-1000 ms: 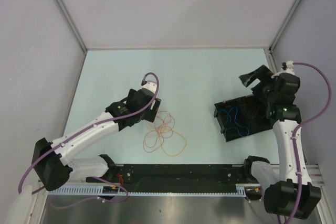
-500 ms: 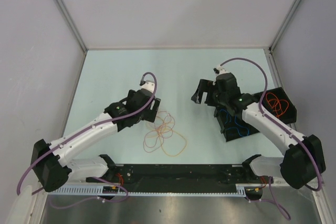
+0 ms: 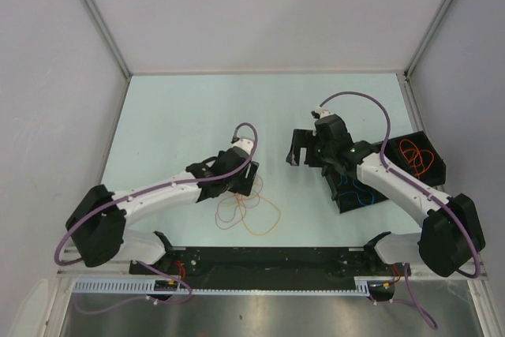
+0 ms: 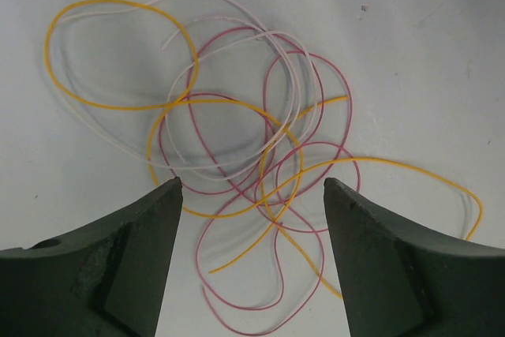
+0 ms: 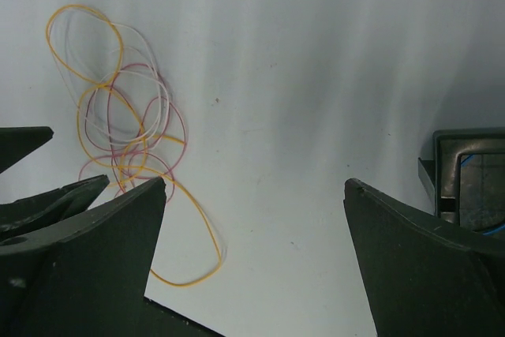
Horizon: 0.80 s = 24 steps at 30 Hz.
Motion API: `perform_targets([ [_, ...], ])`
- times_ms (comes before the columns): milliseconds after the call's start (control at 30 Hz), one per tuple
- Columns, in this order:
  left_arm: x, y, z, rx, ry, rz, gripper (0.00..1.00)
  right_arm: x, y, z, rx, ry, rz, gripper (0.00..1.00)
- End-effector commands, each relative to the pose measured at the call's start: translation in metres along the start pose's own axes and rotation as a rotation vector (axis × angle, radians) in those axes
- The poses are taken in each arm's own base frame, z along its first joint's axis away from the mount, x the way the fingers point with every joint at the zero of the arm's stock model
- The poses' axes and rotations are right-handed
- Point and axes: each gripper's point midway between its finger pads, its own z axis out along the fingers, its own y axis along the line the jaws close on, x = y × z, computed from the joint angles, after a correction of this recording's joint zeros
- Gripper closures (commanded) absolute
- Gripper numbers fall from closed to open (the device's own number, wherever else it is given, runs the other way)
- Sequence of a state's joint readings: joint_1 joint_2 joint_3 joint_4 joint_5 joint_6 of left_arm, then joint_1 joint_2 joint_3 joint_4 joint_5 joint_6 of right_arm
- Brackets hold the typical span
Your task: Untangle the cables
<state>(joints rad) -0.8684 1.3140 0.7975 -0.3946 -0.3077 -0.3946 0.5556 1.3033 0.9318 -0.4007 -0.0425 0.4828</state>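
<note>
The tangle of orange, red and pale cables (image 4: 237, 147) lies on the table (image 3: 173, 116) near the front. The left gripper (image 4: 252, 189) has slid over it, jaws spread but narrowing. Beyond, the right gripper (image 5: 254, 183), spread wide, has swung off the tray (image 3: 344, 204) with 2 sorted cables. A left-handed grasp looks close.

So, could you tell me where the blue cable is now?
In the top view the blue cable lies in the black tray on the right side, in the compartment left of the orange-red cable's.
</note>
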Motion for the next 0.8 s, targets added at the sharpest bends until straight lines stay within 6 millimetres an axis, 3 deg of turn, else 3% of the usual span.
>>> perform_targets([
  [0,-0.017,-0.025,0.014,0.069,-0.04,-0.014,0.24,-0.008,-0.001,-0.011,0.009,-0.039,-0.031,0.0],
  [167,-0.011,-0.033,0.021,0.09,-0.018,0.001,0.28,0.005,-0.01,-0.009,0.03,-0.027,-0.032,0.0],
  [400,0.0,-0.038,0.028,0.097,0.018,0.023,0.3,0.007,-0.014,-0.003,0.038,-0.017,-0.045,0.0],
  [600,0.006,-0.039,0.036,0.081,0.046,0.035,0.42,0.009,-0.016,0.0,0.043,-0.011,-0.05,0.0],
  [700,0.008,-0.037,0.039,0.069,0.058,0.045,0.56,0.01,-0.018,0.0,0.047,-0.01,-0.049,0.0],
  [767,0.002,-0.038,0.037,0.068,0.053,0.045,0.87,0.01,-0.019,-0.002,0.048,-0.011,-0.051,0.0],
])
